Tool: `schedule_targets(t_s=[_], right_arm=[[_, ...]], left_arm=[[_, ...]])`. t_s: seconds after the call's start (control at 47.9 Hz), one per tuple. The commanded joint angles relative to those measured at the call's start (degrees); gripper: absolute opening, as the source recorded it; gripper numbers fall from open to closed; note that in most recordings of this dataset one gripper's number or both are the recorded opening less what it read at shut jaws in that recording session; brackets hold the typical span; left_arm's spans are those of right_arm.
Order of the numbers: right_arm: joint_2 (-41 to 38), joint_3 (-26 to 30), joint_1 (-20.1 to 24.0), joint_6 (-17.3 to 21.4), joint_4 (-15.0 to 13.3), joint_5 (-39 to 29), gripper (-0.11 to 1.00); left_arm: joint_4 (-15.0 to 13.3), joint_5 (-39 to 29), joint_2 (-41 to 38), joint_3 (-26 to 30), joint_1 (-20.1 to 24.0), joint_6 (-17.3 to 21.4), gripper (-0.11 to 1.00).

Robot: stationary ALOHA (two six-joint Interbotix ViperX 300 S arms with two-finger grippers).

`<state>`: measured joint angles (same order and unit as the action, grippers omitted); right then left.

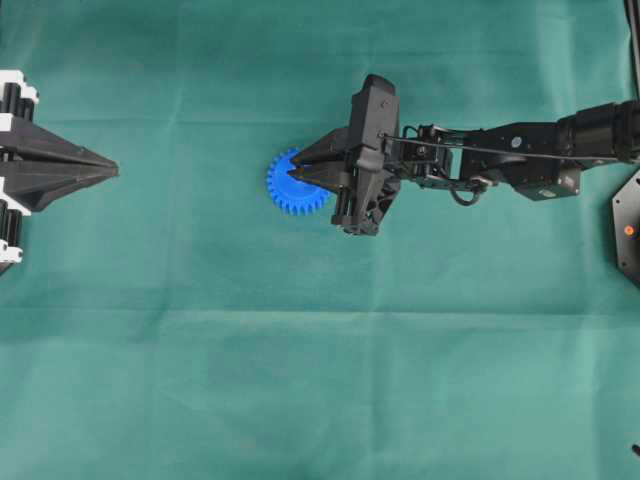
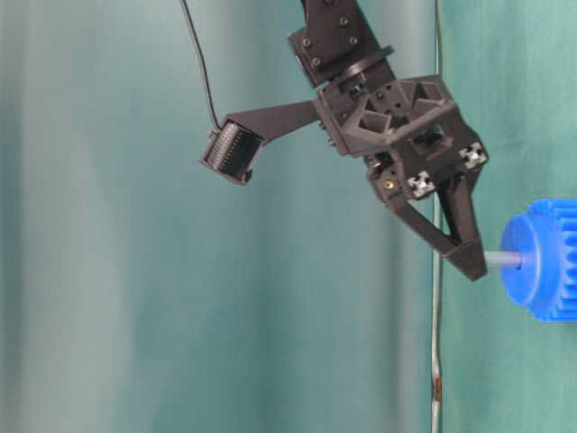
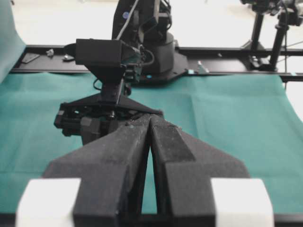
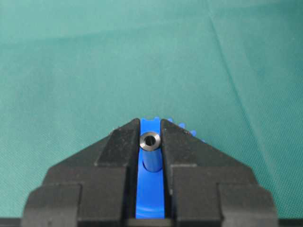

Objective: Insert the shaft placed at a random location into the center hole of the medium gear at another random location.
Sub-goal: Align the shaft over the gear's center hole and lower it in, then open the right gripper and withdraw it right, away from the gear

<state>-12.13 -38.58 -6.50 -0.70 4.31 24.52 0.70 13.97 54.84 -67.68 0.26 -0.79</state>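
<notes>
The medium gear (image 1: 284, 190), bright blue, lies flat on the green cloth near the middle of the overhead view. The shaft (image 4: 150, 141), a short silver-grey pin with a hollow shiny end, stands upright on the gear's raised hub (image 2: 521, 262), its lower end in the hub. The center hole is hidden by the shaft. My right gripper (image 4: 150, 122) is shut on the shaft's upper part, directly over the gear (image 4: 150, 194). The table-level view shows the fingertips (image 2: 471, 263) a short way off the hub. My left gripper (image 1: 115, 172) rests shut and empty at the left edge.
Green cloth (image 1: 320, 380) covers the table. A black fixture with an orange dot (image 1: 628, 228) sits at the right edge. In the left wrist view, the right arm's camera housing (image 3: 105, 54) faces me, with a black rail (image 3: 227, 68) behind.
</notes>
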Motion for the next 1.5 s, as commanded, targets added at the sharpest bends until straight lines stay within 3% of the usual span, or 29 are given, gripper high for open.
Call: schedule_targets(t_s=[0.0,1.377,1.419,1.481], right_arm=[[0.4,1.1,0.1,0.6,0.3,1.1,0.13],[-2.5,1.9,0.0,0.5,0.0,1.2,0.14],[-2.5,1.9,0.1,0.5,0.0,1.2,0.17],[-2.5,1.9,0.0,0.5,0.1,1.3,0.31]], left_arm=[[0.1,0.3,-0.4,1.1,0.2,0.0,0.0],[0.1,-0.6,-0.4,1.1,0.6,0.1,0.0],[0.1,-0.7,-0.4,1.1,0.6,0.1,0.0],[0.1,-0.7,-0.4,1.1,0.6,0.1,0.0]])
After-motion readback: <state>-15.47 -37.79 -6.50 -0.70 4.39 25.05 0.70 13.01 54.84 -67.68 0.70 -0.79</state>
